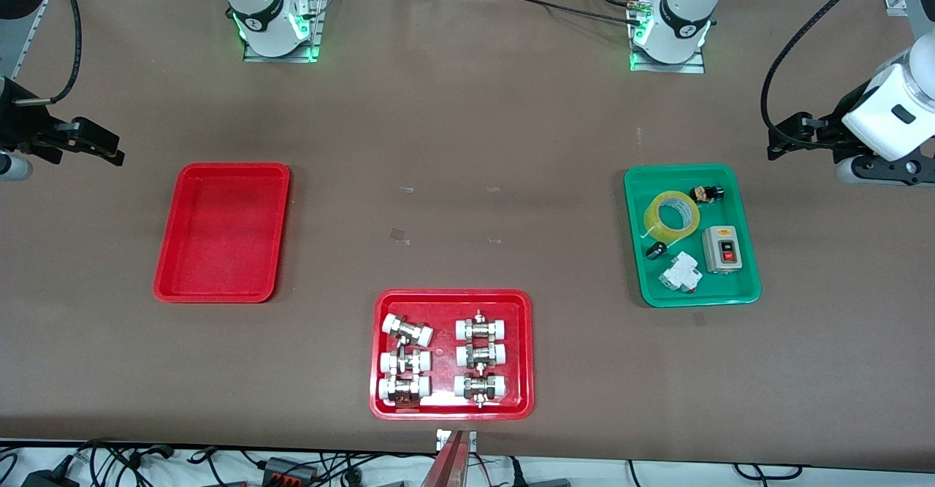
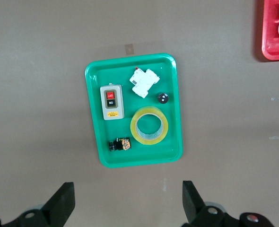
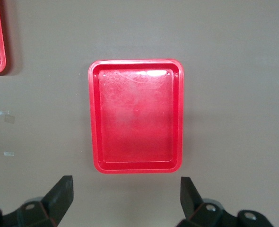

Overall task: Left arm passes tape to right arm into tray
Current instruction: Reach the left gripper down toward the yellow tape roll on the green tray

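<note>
The tape [image 1: 671,216] is lying flat in the green tray [image 1: 738,298], crowded by a push-button switch box [image 1: 721,249] and small parts. The left gripper [image 2: 126,201] is being held wide open and empty above that tray's edge; it is best lowered straight over the roll's rim. The right gripper [image 3: 124,201], equally wide, is waiting above the empty red tray [image 3: 94,118].

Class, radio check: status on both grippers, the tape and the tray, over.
Left gripper open, right gripper open, both holding nothing. Tape lying in green tray among switch parts. Red tray bare. Nothing blocking the tape from above.
</note>
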You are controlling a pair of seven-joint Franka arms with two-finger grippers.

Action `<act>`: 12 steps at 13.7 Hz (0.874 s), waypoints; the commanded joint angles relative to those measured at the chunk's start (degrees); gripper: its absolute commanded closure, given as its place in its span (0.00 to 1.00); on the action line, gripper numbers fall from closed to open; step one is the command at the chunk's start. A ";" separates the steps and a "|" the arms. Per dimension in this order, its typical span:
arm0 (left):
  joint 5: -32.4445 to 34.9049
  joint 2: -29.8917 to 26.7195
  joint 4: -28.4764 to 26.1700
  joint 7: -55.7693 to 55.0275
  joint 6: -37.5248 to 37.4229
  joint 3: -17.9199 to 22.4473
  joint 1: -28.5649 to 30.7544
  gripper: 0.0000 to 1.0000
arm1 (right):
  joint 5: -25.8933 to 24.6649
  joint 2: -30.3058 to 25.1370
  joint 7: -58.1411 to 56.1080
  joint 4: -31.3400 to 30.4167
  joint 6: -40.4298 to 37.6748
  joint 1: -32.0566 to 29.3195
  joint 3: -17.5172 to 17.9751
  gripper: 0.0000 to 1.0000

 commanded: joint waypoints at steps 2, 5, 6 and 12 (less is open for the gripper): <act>-2.22 -1.20 -1.36 1.63 0.65 0.03 1.98 0.00 | -0.17 -1.01 -0.89 -0.92 -0.64 0.19 0.11 0.00; -2.13 -1.03 -1.36 1.54 0.73 0.03 1.90 0.00 | -0.17 -0.83 -0.89 -0.92 -0.46 0.19 0.11 0.00; -1.43 -0.77 -1.36 1.63 1.17 -0.41 1.81 0.00 | -0.17 -0.83 -0.89 -0.92 -0.46 0.19 0.11 0.00; -1.43 4.33 -9.32 1.63 14.84 -0.24 3.04 0.00 | -0.17 -0.75 -0.80 -0.48 -0.20 0.10 0.11 0.00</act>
